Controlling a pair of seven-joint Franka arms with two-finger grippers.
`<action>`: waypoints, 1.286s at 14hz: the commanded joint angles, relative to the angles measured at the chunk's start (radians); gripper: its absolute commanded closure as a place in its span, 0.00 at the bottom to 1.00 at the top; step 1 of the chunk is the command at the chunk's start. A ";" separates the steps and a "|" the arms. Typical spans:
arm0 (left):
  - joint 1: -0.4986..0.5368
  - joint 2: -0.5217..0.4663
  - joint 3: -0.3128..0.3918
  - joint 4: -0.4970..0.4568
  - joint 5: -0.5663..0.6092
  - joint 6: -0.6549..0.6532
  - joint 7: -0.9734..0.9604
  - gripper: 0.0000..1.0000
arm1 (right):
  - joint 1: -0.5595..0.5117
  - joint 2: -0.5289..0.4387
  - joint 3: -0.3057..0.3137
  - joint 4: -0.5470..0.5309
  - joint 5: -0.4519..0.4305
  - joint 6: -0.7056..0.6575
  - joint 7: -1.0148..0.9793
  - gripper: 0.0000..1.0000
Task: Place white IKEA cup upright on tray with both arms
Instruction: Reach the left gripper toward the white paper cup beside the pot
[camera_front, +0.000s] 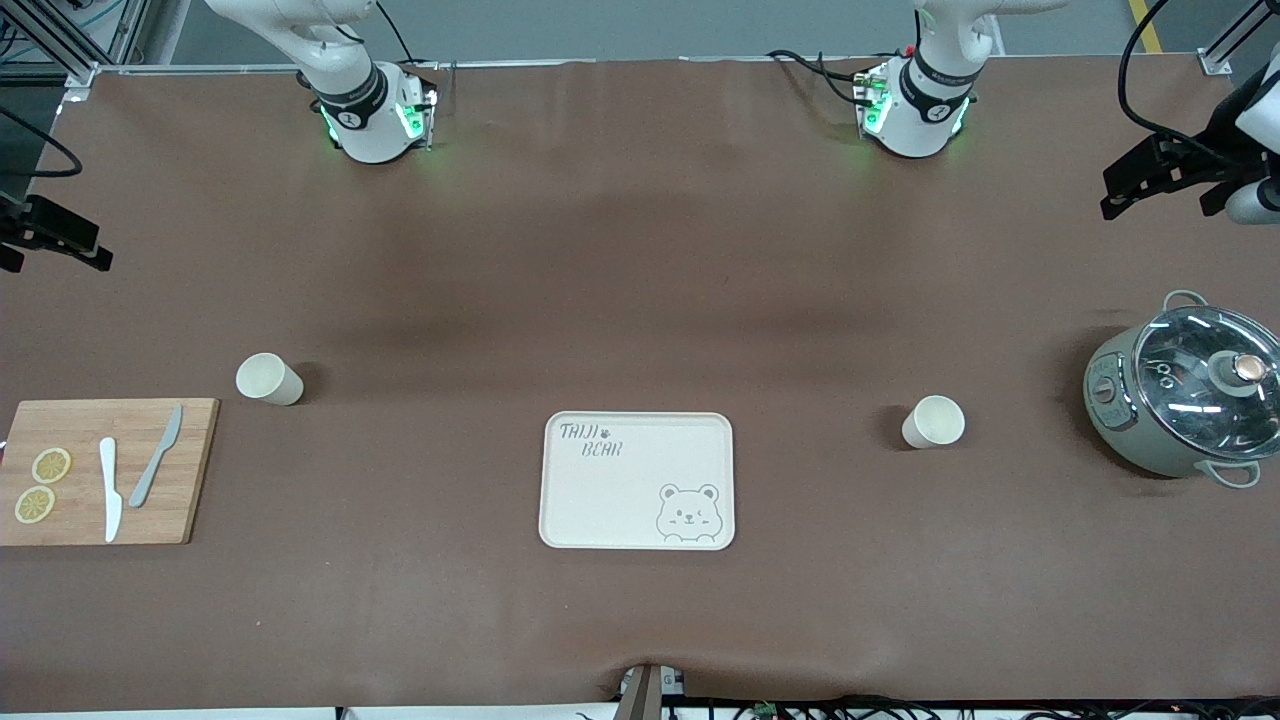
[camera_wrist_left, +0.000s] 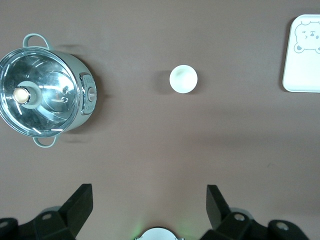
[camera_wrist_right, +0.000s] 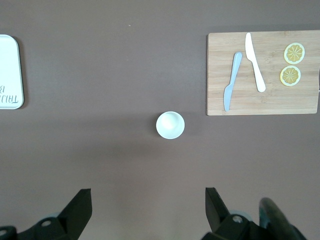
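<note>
White cups (camera_wrist_left: 183, 79) (camera_wrist_right: 170, 125) stand upright on the counter (camera_front: 640, 250), one under each released claw (camera_wrist_left: 150, 202) (camera_wrist_right: 148, 205); the tray (camera_front: 637, 481) lies between them.

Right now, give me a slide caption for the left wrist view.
Open left tool hovers high over an upright white cup, between the lidded pot and the tray.

two white cups stand upright, one (camera_front: 269, 379) toward the right arm's end, one (camera_front: 933, 421) toward the left arm's; cream bear tray (camera_front: 637, 481) lies flat between them.
</note>
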 joint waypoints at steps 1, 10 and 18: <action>0.003 0.001 -0.003 0.010 -0.009 -0.007 0.001 0.00 | -0.026 0.011 0.014 0.018 0.015 -0.002 0.004 0.00; 0.005 0.072 -0.002 0.009 0.016 0.013 0.013 0.00 | -0.040 0.015 0.014 0.018 0.033 -0.002 0.004 0.00; -0.002 0.119 -0.009 -0.241 0.014 0.285 -0.012 0.00 | -0.040 0.020 0.014 0.020 0.036 -0.002 0.004 0.00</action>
